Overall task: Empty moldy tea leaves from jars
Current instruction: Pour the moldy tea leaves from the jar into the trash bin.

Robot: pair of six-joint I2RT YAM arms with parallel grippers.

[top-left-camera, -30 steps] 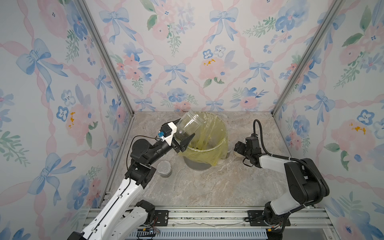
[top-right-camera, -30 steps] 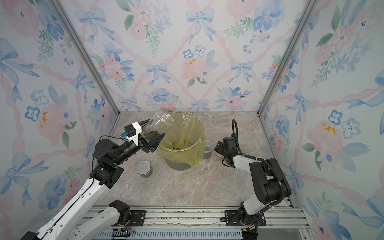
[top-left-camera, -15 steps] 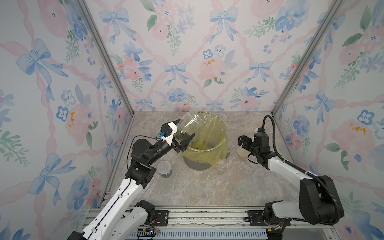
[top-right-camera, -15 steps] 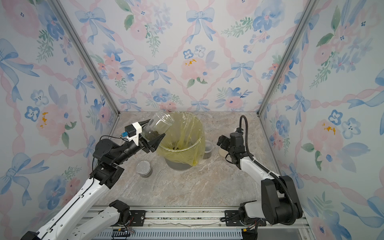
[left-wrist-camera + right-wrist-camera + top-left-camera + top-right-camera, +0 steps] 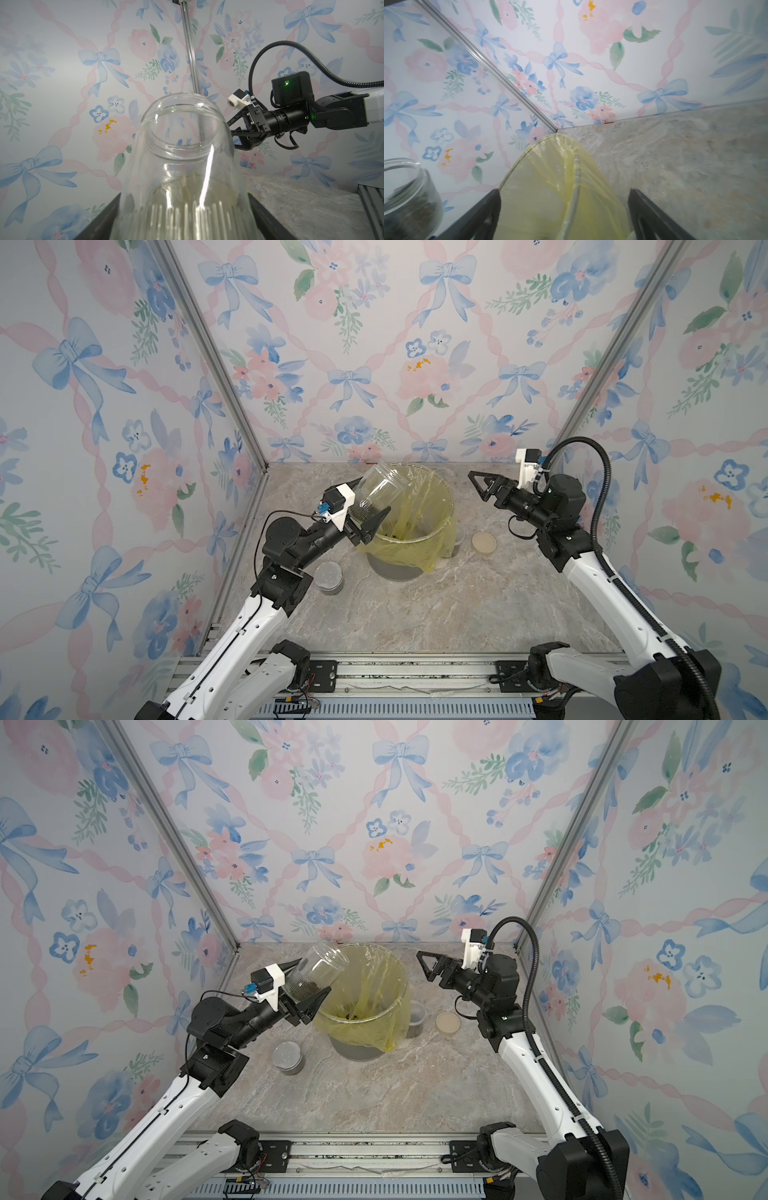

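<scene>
My left gripper (image 5: 374,495) (image 5: 316,974) (image 5: 185,195) is shut on the ribbed clear jar (image 5: 374,489) (image 5: 313,973) (image 5: 187,166), held tilted above the left rim of the bin with its mouth pointing up and back. Dark moldy tea leaves (image 5: 307,992) (image 5: 411,207) lie in its lower part. More leaves (image 5: 395,536) (image 5: 353,1016) sit in the bin's bottom. A second jar (image 5: 329,577) (image 5: 287,1057) stands front left of the bin, a third (image 5: 457,535) (image 5: 417,1017) against its right side. My right gripper (image 5: 478,489) (image 5: 426,965) (image 5: 564,191) hangs open and empty, raised to the right of the bin.
The round bin (image 5: 415,560) (image 5: 361,1044) (image 5: 550,187) lined with a yellow bag stands mid-table. A flat tan lid (image 5: 483,542) (image 5: 447,1022) lies on the marble top to its right. Flowered walls close in the left, back and right.
The right arm has lifted from low beside the bin, leaving the tan lid on the table, and its jaws have opened wider. The left arm and its jar have stayed still.
</scene>
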